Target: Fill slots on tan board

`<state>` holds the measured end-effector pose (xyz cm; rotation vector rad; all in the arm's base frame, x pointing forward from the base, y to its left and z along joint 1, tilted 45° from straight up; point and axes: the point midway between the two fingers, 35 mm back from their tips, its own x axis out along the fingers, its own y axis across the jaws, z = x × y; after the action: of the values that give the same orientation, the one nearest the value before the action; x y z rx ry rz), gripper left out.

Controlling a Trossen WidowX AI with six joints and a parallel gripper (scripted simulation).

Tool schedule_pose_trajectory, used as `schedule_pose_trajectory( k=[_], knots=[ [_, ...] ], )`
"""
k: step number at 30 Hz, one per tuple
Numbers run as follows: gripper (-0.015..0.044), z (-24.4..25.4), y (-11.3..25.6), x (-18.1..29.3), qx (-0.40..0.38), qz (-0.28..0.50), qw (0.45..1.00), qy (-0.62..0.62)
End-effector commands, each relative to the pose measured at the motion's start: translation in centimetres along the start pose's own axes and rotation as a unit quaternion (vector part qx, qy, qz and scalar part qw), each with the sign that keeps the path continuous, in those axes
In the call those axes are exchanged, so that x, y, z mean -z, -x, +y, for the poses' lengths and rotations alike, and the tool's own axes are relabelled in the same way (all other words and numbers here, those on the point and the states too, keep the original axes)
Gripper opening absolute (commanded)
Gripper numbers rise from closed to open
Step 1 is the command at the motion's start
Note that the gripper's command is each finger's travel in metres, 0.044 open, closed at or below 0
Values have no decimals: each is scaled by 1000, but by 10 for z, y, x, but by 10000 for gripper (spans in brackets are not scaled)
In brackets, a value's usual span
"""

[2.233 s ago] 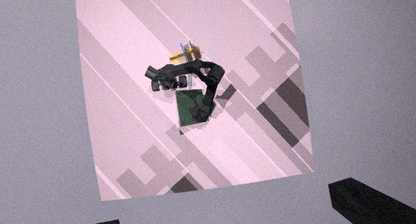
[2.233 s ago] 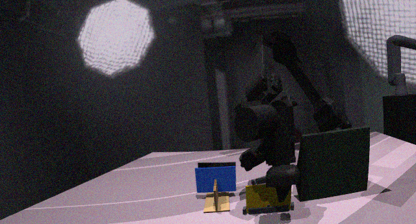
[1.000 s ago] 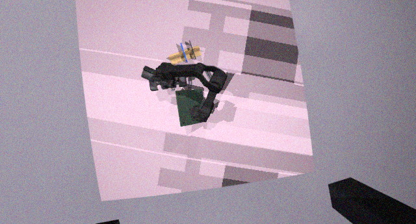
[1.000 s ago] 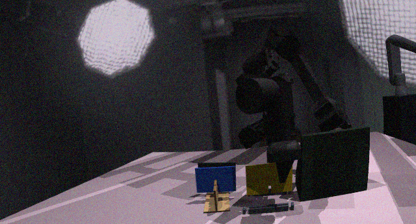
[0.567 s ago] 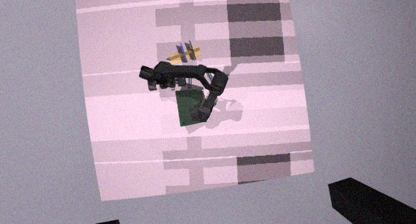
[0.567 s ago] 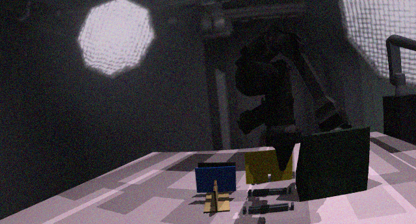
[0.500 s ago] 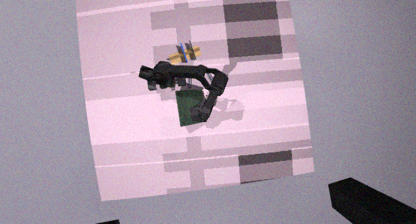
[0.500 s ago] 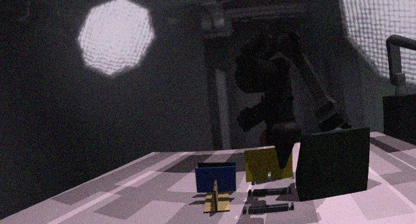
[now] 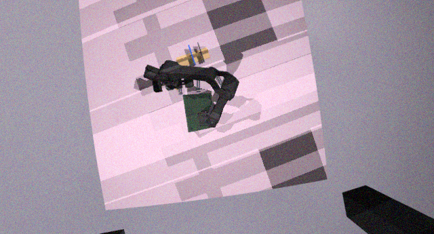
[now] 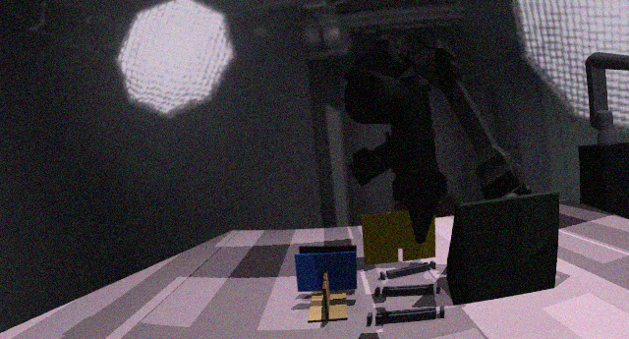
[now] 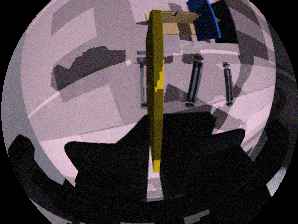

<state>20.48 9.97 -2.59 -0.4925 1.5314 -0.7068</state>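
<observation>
The tan board (image 9: 183,60) (image 10: 325,282) stands on tan feet. A blue board (image 9: 191,54) (image 10: 307,271) (image 11: 204,21) and a black board (image 9: 201,51) (image 10: 328,249) (image 11: 227,22) stand crosswise on it, side by side. The rest of its top edge is too small to show a slot clearly. My gripper (image 10: 421,238) (image 11: 150,119) is shut on a yellow board (image 10: 384,236) (image 11: 156,95), upright with its notch facing down. The yellow board is in the air above the holders, away from the tan board. In the top view the arm hides it.
Three dark holders stand in a row beside the tan board, all without boards: one holder (image 10: 410,269) (image 11: 228,84), a middle one (image 10: 408,290) (image 11: 195,80) and another (image 10: 408,316) (image 11: 143,82). A large dark green block (image 9: 196,108) (image 10: 506,246) stands near the holders and the arm's base.
</observation>
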Motion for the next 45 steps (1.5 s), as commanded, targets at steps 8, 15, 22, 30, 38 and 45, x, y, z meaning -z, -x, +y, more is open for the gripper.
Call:
schedule_pose_trajectory(
  k=[8,15,22,30,38,45],
  knots=[
    [0,-5,5,-28,-4,-5,1000,18],
    [0,-10,6,-44,-5,-5,1000,29],
    [0,-16,6,-59,-5,-6,999,41],
    [0,-25,6,-77,-5,-6,999,53],
    [0,-35,5,-94,-2,-6,998,66],
    [0,-45,4,-108,1,-6,997,78]
  ],
)
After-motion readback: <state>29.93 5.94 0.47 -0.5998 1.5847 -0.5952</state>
